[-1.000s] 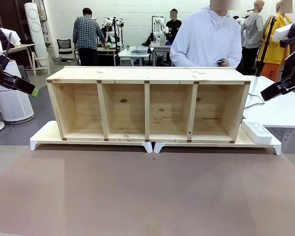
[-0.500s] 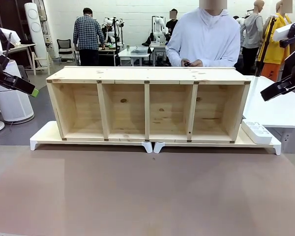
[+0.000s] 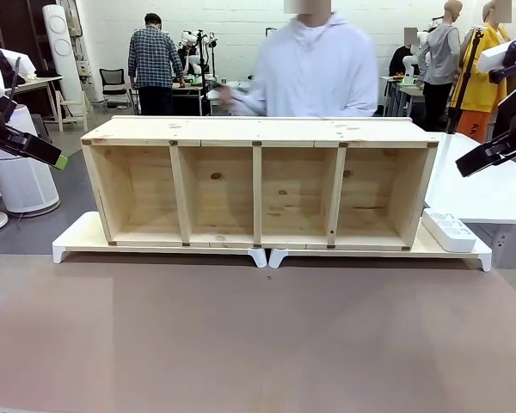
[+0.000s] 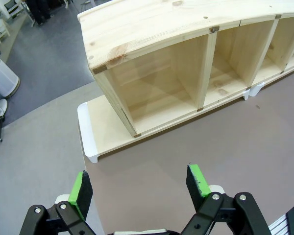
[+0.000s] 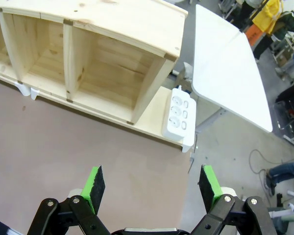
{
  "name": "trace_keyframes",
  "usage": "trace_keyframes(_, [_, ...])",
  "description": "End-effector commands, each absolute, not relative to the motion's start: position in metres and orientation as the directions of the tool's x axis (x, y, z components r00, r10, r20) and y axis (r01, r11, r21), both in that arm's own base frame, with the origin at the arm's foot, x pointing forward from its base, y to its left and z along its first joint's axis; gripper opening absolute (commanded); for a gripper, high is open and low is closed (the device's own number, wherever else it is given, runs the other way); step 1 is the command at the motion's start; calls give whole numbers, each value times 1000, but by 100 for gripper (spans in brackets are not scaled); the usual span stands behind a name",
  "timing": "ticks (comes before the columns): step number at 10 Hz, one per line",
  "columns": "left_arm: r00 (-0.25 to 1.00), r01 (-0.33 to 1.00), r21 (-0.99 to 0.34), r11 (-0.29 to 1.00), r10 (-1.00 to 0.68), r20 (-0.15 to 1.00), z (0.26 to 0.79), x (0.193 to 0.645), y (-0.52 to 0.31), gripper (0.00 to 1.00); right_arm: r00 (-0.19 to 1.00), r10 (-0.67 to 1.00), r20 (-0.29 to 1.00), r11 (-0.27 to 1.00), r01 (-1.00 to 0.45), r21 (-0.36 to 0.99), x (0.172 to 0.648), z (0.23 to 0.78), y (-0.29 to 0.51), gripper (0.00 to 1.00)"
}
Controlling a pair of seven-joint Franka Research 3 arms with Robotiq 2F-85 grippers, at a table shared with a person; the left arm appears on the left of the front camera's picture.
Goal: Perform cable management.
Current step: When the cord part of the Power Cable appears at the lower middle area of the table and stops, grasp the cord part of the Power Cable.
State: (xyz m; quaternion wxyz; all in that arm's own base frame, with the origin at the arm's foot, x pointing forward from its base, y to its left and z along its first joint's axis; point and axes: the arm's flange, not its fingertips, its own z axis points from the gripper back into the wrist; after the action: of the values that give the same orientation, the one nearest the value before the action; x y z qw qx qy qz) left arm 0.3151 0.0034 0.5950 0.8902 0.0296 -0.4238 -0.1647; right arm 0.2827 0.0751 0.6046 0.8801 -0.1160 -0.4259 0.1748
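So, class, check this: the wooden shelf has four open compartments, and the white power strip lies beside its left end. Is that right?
Not quite. The power strip lies beside the right end of the shelf, not the left, as the front view shows. The four open compartments are correct.

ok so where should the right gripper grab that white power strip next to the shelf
Take the power strip across its narrow width, closing on its two long sides near mid-length, coming straight down from above. It lies flat, sockets up, on the board beside the wooden shelf's end wall, so a sideways approach looks blocked. The right gripper, open, is the nearer one.
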Motion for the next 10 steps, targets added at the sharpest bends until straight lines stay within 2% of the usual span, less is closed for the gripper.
trace_keyframes(1, [582, 265, 191, 945, -315, 750, 594, 317, 4, 100, 571, 414, 709, 909, -211, -360, 283, 606, 75, 100])
trace_keyframes(10, [582, 265, 191, 945, -315, 750, 594, 317, 4, 100, 571, 414, 709, 909, -211, -360, 283, 606, 75, 100])
